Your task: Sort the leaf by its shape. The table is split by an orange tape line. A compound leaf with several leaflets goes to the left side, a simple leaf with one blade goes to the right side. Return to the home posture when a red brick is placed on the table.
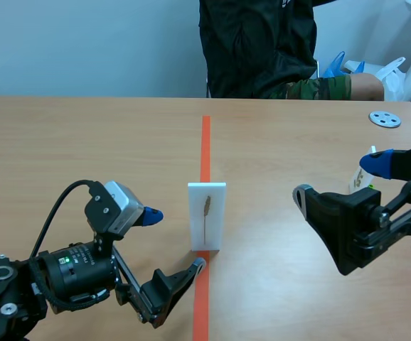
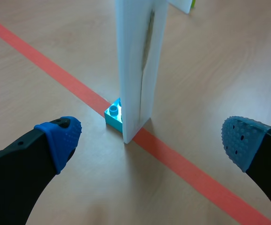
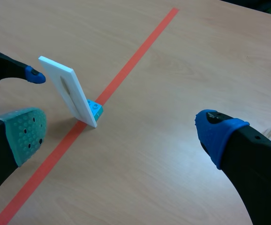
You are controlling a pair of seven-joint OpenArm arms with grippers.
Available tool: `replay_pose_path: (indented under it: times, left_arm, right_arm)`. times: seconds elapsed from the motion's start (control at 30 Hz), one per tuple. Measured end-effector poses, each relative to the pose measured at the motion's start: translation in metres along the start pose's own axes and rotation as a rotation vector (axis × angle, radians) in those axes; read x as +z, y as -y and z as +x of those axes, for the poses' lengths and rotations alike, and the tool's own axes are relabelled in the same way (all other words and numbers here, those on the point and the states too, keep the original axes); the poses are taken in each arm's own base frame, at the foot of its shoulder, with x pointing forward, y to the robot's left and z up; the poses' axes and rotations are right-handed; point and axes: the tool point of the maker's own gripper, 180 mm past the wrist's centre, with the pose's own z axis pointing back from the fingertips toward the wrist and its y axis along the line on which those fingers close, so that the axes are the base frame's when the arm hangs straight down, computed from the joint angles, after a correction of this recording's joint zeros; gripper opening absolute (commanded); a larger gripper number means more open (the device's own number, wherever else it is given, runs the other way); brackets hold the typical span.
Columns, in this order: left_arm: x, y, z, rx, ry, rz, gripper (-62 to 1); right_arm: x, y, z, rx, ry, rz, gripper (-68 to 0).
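A white card (image 1: 207,217) stands upright on the orange tape line (image 1: 205,142), propped on a small cyan brick (image 2: 113,114). It carries one slender brownish leaf (image 1: 206,212) with a thin stalk. My left gripper (image 1: 175,241) is open low on the table, just left of the card. In the left wrist view the card (image 2: 140,70) rises edge-on ahead of the left gripper (image 2: 150,138), between its spread fingers. My right gripper (image 1: 339,179) hangs open to the right of the card, well apart from it. In the right wrist view the card (image 3: 70,96) and brick (image 3: 95,110) lie ahead of the right gripper (image 3: 121,131).
A person (image 1: 262,50) sits across the table. A grey disc (image 1: 385,118) lies at the far right. A small yellow-green and white object (image 1: 355,181) sits behind the right gripper. The left arm's blue fingertip (image 3: 34,76) shows beside the card.
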Motion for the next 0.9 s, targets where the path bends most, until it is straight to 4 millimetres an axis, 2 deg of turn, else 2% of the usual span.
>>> replay_pose_path:
  times: [0.2,0.47,0.6,0.8,0.83,0.9]
  left_arm:
    - [-0.017,-0.010,-0.005,-0.049,-0.006,0.018,1.4]
    - [-0.046,0.003,0.008,-0.059,0.043,0.001,1.4]
    - [-0.053,0.004,0.015,-0.053,0.072,0.032,1.4]
    - [-0.055,-0.003,0.005,-0.067,0.052,0.061,1.4]
    - [-0.054,-0.004,0.002,-0.065,0.043,0.063,1.0]
    - [-0.053,-0.005,-0.002,-0.062,0.031,0.067,-7.3]
  right_arm:
    - [0.000,0.001,-0.002,0.010,-0.010,-0.003,0.4]
    - [0.000,0.000,-0.002,0.010,-0.009,-0.003,0.4]
    - [0.000,0.000,-0.002,0.010,-0.012,-0.003,0.4]
    - [0.000,0.001,-0.003,0.010,-0.016,-0.003,0.4]
    - [0.000,0.001,-0.003,0.010,-0.016,-0.003,0.4]
    - [0.000,0.001,-0.003,0.010,-0.016,-0.003,0.4]
